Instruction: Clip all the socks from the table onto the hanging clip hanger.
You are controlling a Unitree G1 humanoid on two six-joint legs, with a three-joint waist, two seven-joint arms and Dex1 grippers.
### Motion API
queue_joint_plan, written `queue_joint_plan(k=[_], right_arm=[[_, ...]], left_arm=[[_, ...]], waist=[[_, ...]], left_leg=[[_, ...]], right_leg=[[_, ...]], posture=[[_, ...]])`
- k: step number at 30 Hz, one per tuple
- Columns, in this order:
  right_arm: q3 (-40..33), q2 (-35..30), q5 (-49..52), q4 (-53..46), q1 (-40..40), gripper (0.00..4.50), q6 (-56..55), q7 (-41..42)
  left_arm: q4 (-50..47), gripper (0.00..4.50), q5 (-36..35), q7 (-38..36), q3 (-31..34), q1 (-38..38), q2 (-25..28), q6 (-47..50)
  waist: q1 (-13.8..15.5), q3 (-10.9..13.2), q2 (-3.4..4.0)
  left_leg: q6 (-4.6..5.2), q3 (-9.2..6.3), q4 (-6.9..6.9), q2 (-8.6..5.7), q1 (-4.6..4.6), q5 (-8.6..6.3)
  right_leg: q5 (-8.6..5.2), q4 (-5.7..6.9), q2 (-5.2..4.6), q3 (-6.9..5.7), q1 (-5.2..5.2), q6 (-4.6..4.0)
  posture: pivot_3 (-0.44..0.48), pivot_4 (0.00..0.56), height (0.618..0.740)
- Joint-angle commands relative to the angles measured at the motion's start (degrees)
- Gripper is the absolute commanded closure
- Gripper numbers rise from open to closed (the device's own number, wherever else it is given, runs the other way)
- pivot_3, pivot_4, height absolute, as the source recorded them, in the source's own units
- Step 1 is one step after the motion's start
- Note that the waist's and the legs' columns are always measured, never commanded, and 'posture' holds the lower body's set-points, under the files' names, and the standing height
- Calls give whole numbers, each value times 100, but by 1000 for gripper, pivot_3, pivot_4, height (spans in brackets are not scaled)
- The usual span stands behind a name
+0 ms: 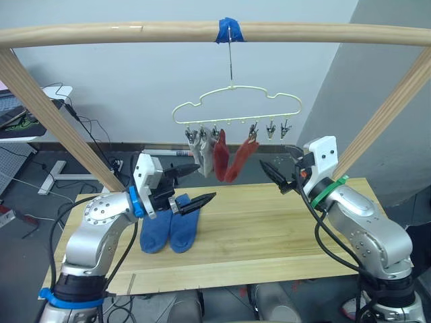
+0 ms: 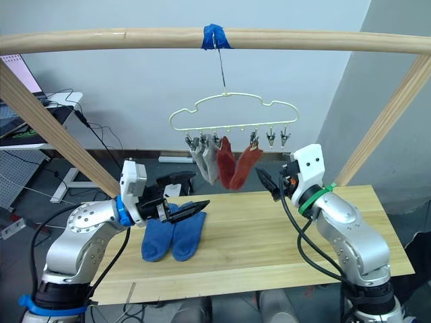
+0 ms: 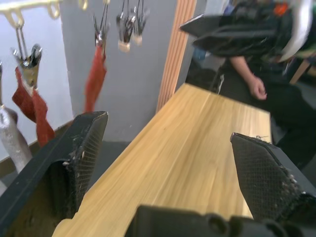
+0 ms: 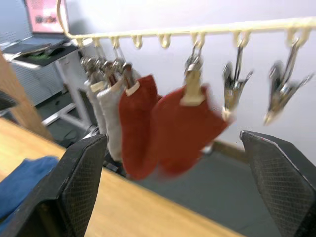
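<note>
Blue socks (image 1: 170, 230), two side by side on the table (image 1: 269, 235), are found just below and beside the left gripper (image 1: 192, 185), whose fingers are spread wide and empty; the right gripper (image 1: 277, 176), also wide and empty, is held well apart from them, near the clip hanger (image 1: 236, 108). Their long axes are seen to run from the far edge toward the robot. Two spare clips (image 4: 256, 94) beside the red socks (image 4: 168, 128) are shown close by the right wrist view, while a seated person (image 3: 256, 89) is revealed in the left wrist view.
</note>
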Motion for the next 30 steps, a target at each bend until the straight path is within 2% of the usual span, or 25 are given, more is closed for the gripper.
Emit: queue_joint_plan(k=[1,2,17,21,24,30], right_arm=[[236,225,-678,164,-140,1257,-600,-377],[284,333,-864,264,-164,1561,-739,-517],[296,774,-1662,1131,-339,1561,-1540,-638],[271,934,-1763,1364,-431,2495,-1702,-681],[288,1005,-1848,1459,-471,3544,-1767,-669],[279,1183,-2030,1789,-643,3544,-1982,-757]], left_arm=[[-733,0,-420,174,333,247,140,278],[-860,0,-467,259,361,322,129,325],[-1282,0,-507,820,223,487,-17,442],[-1268,0,-517,950,215,405,-55,465],[-1298,0,-527,956,207,432,-42,465],[-1338,0,-501,1008,158,457,-56,455]], waist=[[13,0,0],[27,0,0],[127,1,1],[163,2,1],[194,2,2],[208,2,2]], left_leg=[[0,0,-2,2,0,0],[0,0,-4,1,1,0],[0,0,-5,0,4,0],[0,-1,-5,1,4,0],[0,0,-6,1,4,0],[0,-1,-7,1,4,0]], right_leg=[[-3,0,1,0,-1,-6],[-7,1,0,0,-1,-12],[-13,3,0,-1,1,-25],[-13,4,1,-1,1,-26],[-13,3,1,-1,1,-26],[-13,5,1,-1,1,-26]], posture=[[-123,148,740],[-118,151,740],[-84,166,740],[-79,168,740],[-75,169,740],[-69,168,740]])
